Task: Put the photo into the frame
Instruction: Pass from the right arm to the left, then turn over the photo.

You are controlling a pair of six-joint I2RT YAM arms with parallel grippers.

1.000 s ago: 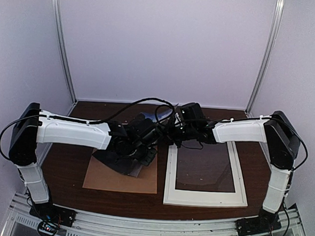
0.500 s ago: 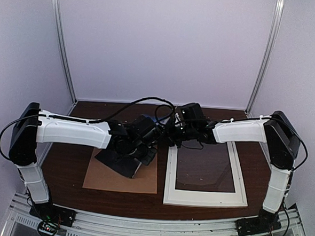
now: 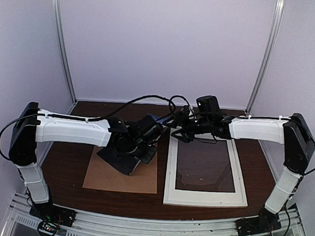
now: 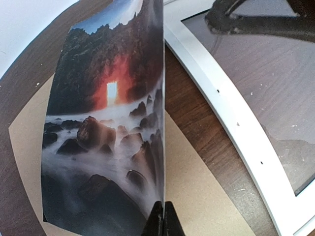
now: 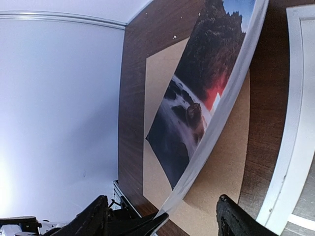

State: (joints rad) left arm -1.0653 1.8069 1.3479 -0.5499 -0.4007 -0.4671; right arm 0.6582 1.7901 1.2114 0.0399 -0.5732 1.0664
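left claw (image 4: 162, 220) clamps the edge of the glossy sunset photo (image 4: 108, 137) for carrying into the thin white rectangular frame (image 4: 231, 118); right claw (image 5: 162, 217) gapes, empty.

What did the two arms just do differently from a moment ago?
The left fingers closed on the photo at its edge and now pinch it. The right fingers opened, letting it go, and that arm's elbow swung out rightward. The frame and the brown board stayed put.

Pale lilac walls (image 3: 167, 43), two slim metal posts (image 3: 63, 42) and a dark wood-grain bench (image 3: 69, 166) under soft, even light.
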